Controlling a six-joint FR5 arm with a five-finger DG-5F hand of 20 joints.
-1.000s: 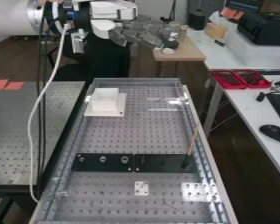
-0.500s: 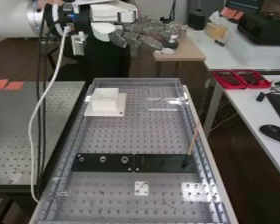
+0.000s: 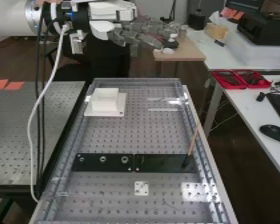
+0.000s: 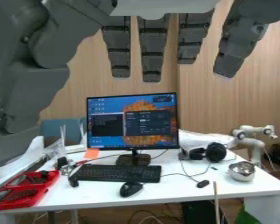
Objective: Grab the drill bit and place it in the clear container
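Note:
In the high view the hand [image 3: 142, 34] hangs at the top, far above and beyond the bench's far end, its fingers loosely straight with nothing between them. In the wrist view the hand [image 4: 152, 47] shows straight, spread fingers and a thumb at the side. A thin light-brown stick [image 3: 193, 141] stands slightly tilted on the right part of a black plate [image 3: 157, 163]; I cannot tell whether it is the drill bit. A transparent piece with bright glints [image 3: 164, 104], possibly the clear container, lies near the bench's far right.
A white block on a square base [image 3: 106, 102] sits at the far left of the perforated bench [image 3: 117, 135]. Small metal round pieces [image 3: 103, 159] sit in the black plate's left part. Red trays [image 3: 241, 79] and a mouse [image 3: 275, 132] lie on the side desk.

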